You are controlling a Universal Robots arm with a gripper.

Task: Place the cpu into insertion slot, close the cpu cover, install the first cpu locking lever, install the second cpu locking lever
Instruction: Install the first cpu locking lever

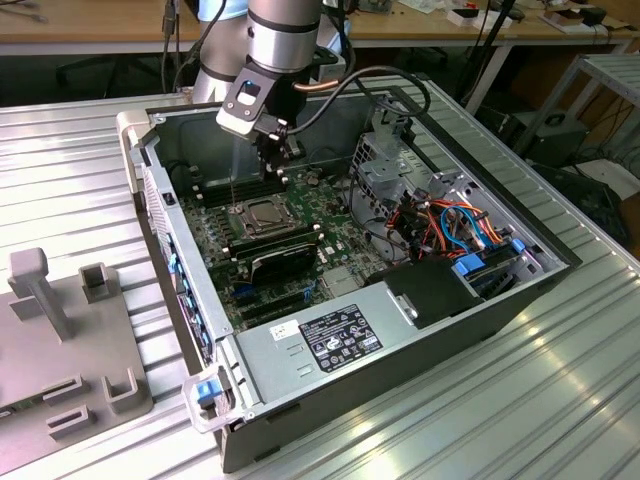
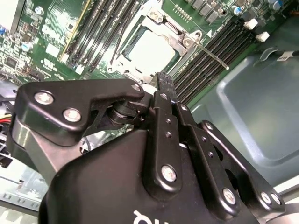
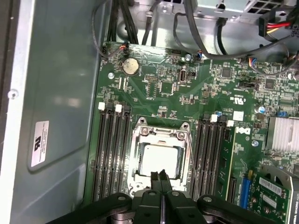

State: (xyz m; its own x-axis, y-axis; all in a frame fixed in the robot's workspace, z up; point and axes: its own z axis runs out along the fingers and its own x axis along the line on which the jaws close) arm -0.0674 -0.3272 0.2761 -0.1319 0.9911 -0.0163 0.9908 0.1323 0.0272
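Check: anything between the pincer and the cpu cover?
Nothing visible. The shut pincer hangs just over one edge of the cover, which lies flat around the chip. One lever sticks up beside the cover, off to the side of the pincer, not under it.

The exterior view stands off the arm, high and slanted, taking in the whole open computer case (image 1: 195, 135). The first wrist view looks straight down on the motherboard (image 3: 187, 93) from close by; the second wrist view slants past the gripper (image 2: 164, 80), nearer still — all three share the insertion slot (image 3: 161, 154).
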